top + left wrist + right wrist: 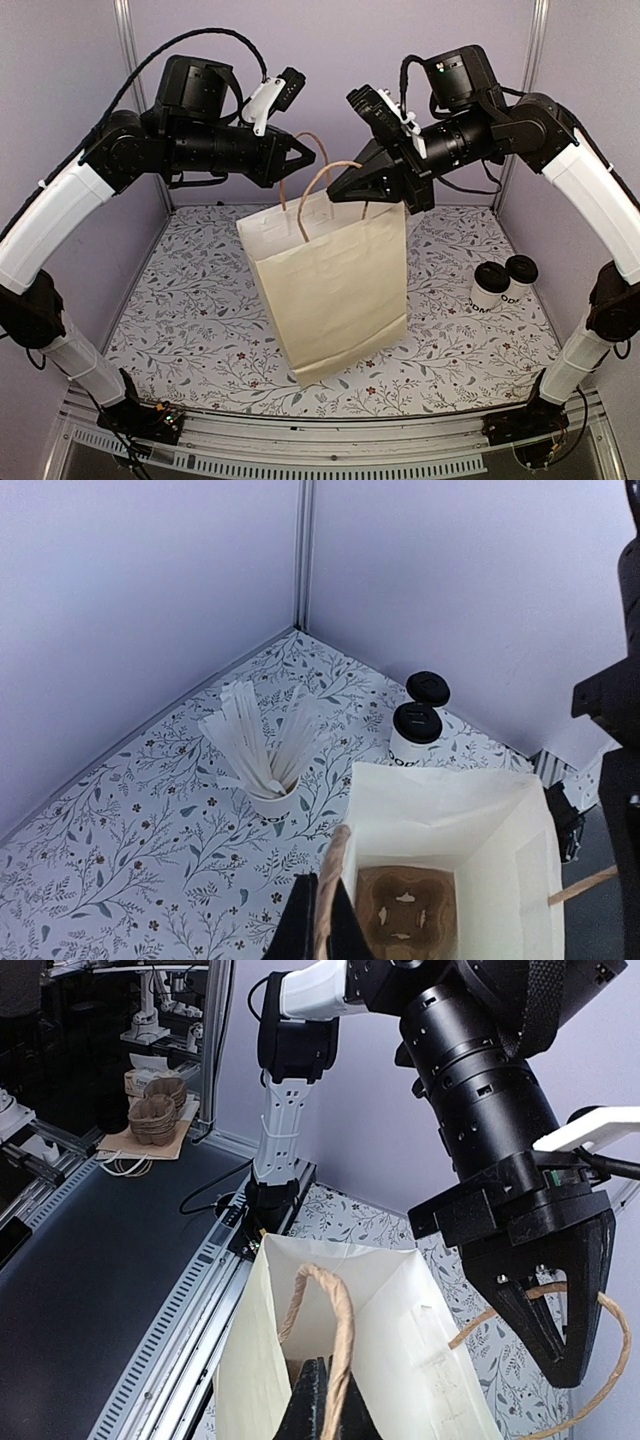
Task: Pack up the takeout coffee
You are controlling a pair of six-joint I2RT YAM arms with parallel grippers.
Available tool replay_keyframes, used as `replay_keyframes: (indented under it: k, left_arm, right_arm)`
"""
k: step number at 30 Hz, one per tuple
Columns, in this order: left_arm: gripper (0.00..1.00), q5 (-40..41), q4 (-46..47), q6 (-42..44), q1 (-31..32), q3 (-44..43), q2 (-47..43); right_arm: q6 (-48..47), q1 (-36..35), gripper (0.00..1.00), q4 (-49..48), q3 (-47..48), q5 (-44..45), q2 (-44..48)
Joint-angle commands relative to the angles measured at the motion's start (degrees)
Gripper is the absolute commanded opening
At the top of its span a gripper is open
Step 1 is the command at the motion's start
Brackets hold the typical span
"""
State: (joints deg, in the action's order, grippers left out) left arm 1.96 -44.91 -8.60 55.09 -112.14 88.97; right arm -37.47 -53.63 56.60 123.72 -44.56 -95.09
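A cream paper bag point(330, 285) stands open mid-table, held up by both arms. My left gripper point(308, 156) is shut on one twisted paper handle point(335, 855), and its fingertips pinch that handle in the left wrist view point(322, 885). My right gripper point(333, 191) is shut on the other handle point(338, 1310), seen between its fingertips in the right wrist view point(328, 1365). A brown cardboard cup carrier point(405, 915) lies on the bag's floor. The takeout coffee, two white cups with black lids point(491, 284) point(521, 271), stands on the table right of the bag, untouched.
A white cup full of long white straws point(262, 770) stands behind the bag, hidden in the top view. Pale lavender walls close off the back and sides. The table's metal rail point(330, 440) runs along the near edge between the arm bases.
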Motion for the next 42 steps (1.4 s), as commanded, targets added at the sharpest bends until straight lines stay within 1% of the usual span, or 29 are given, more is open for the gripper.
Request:
replay_keyframes:
  k: [1, 2, 3, 4, 5, 6, 7, 8, 10, 11, 12, 13, 16, 19, 21, 23, 26, 29, 31, 34, 38, 40, 42]
  left_arm:
    - [0.00, 0.38, -0.36, 0.88, -0.20, -0.76, -0.14]
    - [0.00, 0.41, -0.40, 0.89, -0.24, -0.61, -0.14]
    - [0.03, 0.54, -0.48, 0.95, -0.22, -0.44, -0.16]
    - [0.18, 0.74, -0.93, 0.83, -0.30, -0.12, -0.11]
    - [0.41, 1.30, -1.69, 0.46, -0.36, 0.33, 0.03]
    - [0.66, 2.51, -2.68, -0.29, -0.46, 0.62, 0.21]
    - [0.84, 3.04, -3.74, -1.25, -0.53, 1.06, 0.31]
    - [0.98, 2.83, -4.44, -2.00, -0.68, 1.64, 0.10]
    - [1.00, 2.10, -4.98, -2.48, -0.84, 2.53, -0.73]
    - [1.00, 2.64, -5.08, -2.55, -0.83, 2.61, -1.43]
    - [1.00, 3.68, -5.15, -2.58, -0.86, 2.59, -2.18]
    - [1.00, 4.67, -5.32, -2.48, -0.82, 2.36, -2.95]
    - [1.00, 6.43, -5.92, -2.09, -0.88, 2.45, -5.66]
    - [1.00, 4.89, -4.62, -1.83, -0.95, 8.10, -10.34]
    - [0.99, 3.01, -3.37, -1.51, -0.92, 12.89, -12.89]
    - [0.94, -0.24, -3.44, -0.68, -0.93, 16.87, -14.19]
    - [0.90, -3.34, -3.30, 0.49, -0.85, 21.64, -14.55]
    - [0.85, -6.12, -0.69, 1.93, -0.85, 24.45, -13.29]
    - [0.82, -9.37, 0.84, 3.46, -0.80, 24.39, -11.12]
    - [0.76, -11.75, 0.63, 5.59, -0.89, 21.64, -6.36]
    - [0.74, -11.57, 2.52, 6.78, -1.07, 19.18, -1.63]
    - [0.73, -12.04, 3.96, 7.26, -1.46, 18.33, 0.07]
    - [0.70, -12.67, 5.76, 7.28, -2.00, 17.49, 1.51]
  right_arm:
    - [-0.73, -0.38, 0.00, 0.36, -1.11, 0.84, 0.75]
    - [-0.80, -0.34, 0.00, 0.38, -1.42, 0.98, 0.98]
    - [-0.88, -0.34, 0.00, 0.48, -1.82, 1.18, 1.03]
    - [-1.06, -0.34, 0.00, 0.78, -2.38, 1.76, 1.24]
    - [-1.36, -0.34, 0.02, 1.17, -3.44, 2.59, 1.59]
    - [-2.14, -0.40, 0.10, 1.96, -4.27, 3.53, 1.80]
    - [-3.06, -0.40, 0.26, 2.68, -5.57, 4.78, 2.17]
    - [-3.64, -0.28, 0.44, 3.00, -7.26, 6.14, 2.51]
    - [-5.15, 0.30, 0.77, 3.56, -11.12, 7.59, 4.44]
    - [-6.20, 0.75, 0.88, 3.88, -12.49, 7.70, 5.66]
    - [-6.67, 1.49, 0.97, 3.68, -13.42, 7.76, 6.68]
    - [-6.59, 2.55, 0.99, 3.54, -13.87, 7.50, 8.43]
    - [-6.34, 6.73, 0.99, 4.54, -14.26, 5.39, 12.35]
    - [-6.94, 10.66, 0.99, 4.36, -18.72, 4.95, 18.27]
    - [-7.04, 13.79, 0.99, 2.15, -24.39, 5.55, 23.02]
    - [-6.47, 16.78, 0.99, -0.76, -30.87, 5.85, 28.68]
    - [-5.29, 21.57, 0.99, -5.34, -41.01, 6.36, 35.50]
    - [-4.37, 26.65, 0.99, -8.75, -52.58, 4.07, 39.16]
    - [-3.41, 29.33, 0.99, -11.37, -59.31, 1.26, 41.38]
    - [-0.72, 33.39, 0.99, -17.95, -69.69, -2.60, 45.77]
    - [3.79, 39.05, 0.99, -25.82, -80.13, -4.23, 52.98]
    - [2.99, 40.04, 0.99, -26.14, -81.90, -4.07, 55.09]
    - [3.74, 41.39, 0.99, -26.31, -81.16, -4.56, 55.52]
